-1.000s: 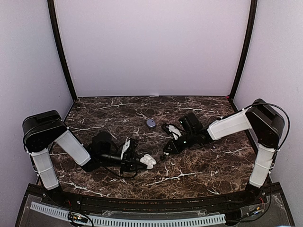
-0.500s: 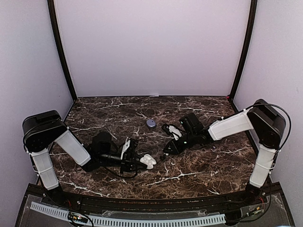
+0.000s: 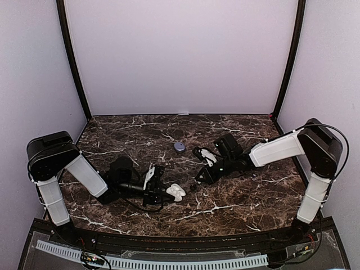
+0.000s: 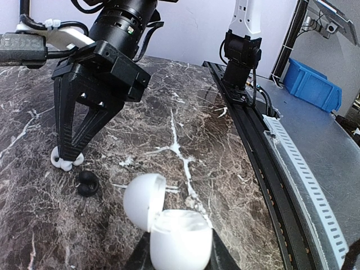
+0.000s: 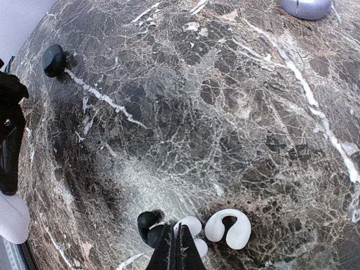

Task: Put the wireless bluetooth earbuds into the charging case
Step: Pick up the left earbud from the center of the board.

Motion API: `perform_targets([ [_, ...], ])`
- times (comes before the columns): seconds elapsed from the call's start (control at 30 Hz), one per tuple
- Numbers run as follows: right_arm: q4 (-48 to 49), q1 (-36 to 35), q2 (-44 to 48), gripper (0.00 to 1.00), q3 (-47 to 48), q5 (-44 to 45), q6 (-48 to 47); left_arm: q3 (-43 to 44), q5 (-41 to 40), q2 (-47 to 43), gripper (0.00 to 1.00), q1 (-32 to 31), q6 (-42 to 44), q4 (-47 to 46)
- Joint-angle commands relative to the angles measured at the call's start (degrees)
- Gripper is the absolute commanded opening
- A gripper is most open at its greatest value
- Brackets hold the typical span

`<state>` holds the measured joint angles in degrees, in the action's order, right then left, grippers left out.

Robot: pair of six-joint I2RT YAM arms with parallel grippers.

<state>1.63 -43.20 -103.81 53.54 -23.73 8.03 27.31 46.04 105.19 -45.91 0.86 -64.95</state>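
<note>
Right fingers (image 5: 167, 252) have pinched together beside glossy white earbuds (image 5: 214, 228) on veined marble (image 5: 225, 112); left fingers (image 4: 139, 257) clamp smooth open case (image 4: 180, 239).

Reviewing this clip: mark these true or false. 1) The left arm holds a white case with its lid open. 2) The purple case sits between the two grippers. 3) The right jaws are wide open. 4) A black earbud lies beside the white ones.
1) True. The left gripper holds the white charging case with its lid flipped open.
2) False. The purple case lies farther back on the table, apart from both grippers.
3) False. The right gripper has its jaws closed together, tips down at a white earbud.
4) True. A black earbud lies right beside it.
</note>
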Motion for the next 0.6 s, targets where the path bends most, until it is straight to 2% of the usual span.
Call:
perform_targets([
  [0.0,0.82,-0.57,2.66,0.00,-1.10,0.17,-0.02,1.08,0.61,-1.92,0.18,-0.14,0.66,0.17],
  [0.33,3.09,-0.66,6.38,0.00,-2.67,-0.94,-0.12,1.08,0.78,-2.00,0.18,-0.14,0.54,0.17],
  [0.57,8.12,-1.01,10.73,0.00,-4.71,-8.88,2.19,0.85,1.07,-2.18,0.18,-0.15,0.87,-0.15],
])
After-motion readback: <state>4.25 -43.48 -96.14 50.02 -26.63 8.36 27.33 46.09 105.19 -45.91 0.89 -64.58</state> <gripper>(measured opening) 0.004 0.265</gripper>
